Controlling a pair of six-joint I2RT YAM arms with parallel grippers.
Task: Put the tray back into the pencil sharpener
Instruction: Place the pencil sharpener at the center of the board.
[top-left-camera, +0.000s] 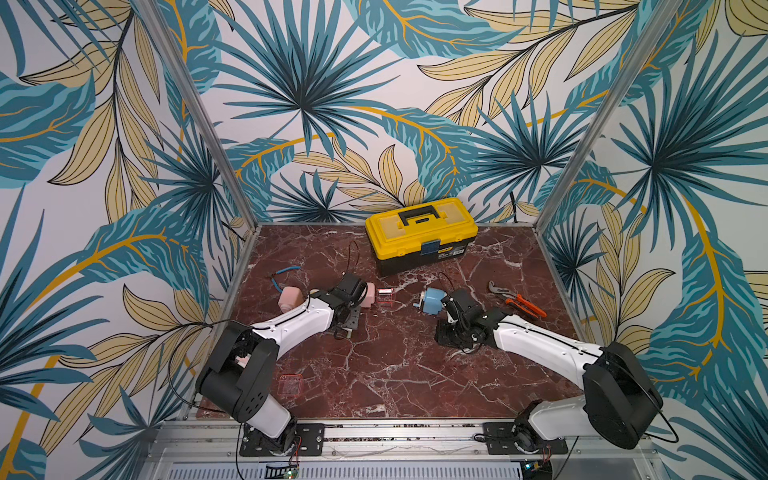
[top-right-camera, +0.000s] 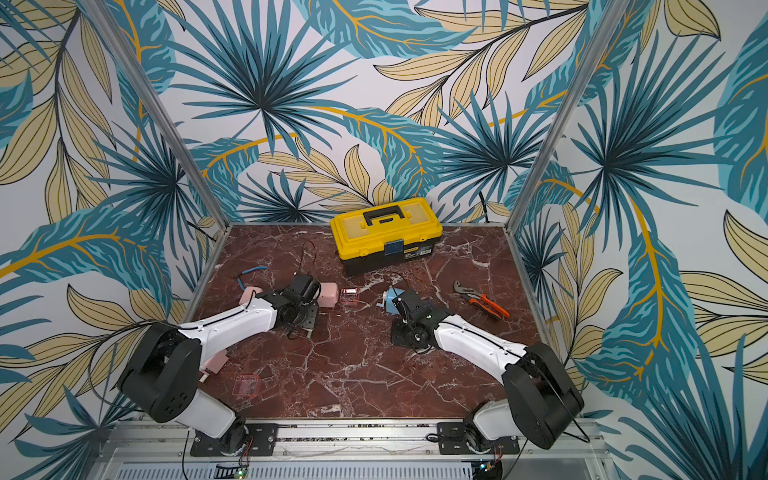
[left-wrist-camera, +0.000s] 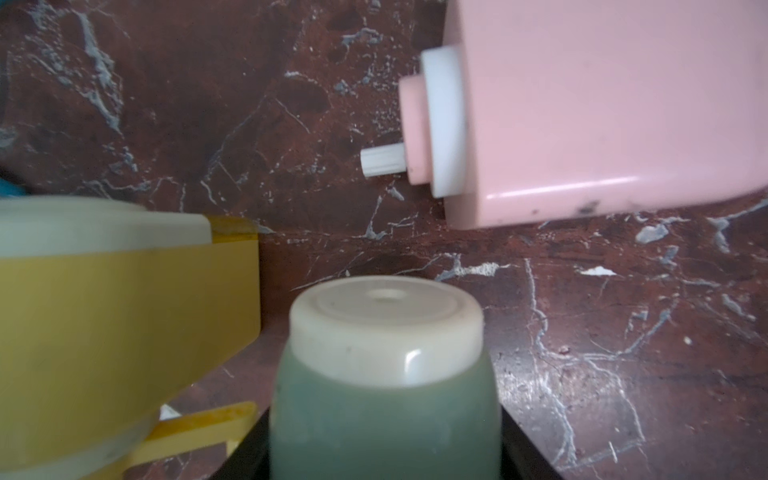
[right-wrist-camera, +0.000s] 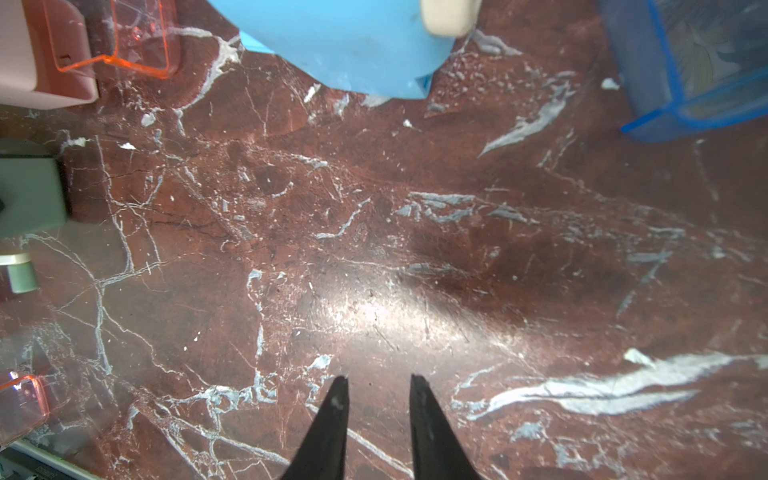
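Tray (top-left-camera: 384, 296): clear red, seen at frame centre in both top views, set against the pink pencil sharpener (top-left-camera: 367, 295), mostly outside it.
Right gripper (right-wrist-camera: 378, 386): jaws narrowly parted, nothing held, over the marble table (right-wrist-camera: 374, 249).
Left gripper (top-left-camera: 348, 325): jaws closed on an object.
Second red tray (top-left-camera: 291, 384): seen lower left.

Back centre of counter (top-left-camera: 395, 374): toolbox (top-left-camera: 422, 232). Right of it and nearer the front: pliers (top-left-camera: 517, 300). Row mid-counter: left sharpener (top-left-camera: 291, 297), middle sharpener (top-left-camera: 368, 294) with tray (top-left-camera: 385, 296) against its right side, right sharpener (top-left-camera: 432, 298). Front left: loose tray (top-left-camera: 290, 384).
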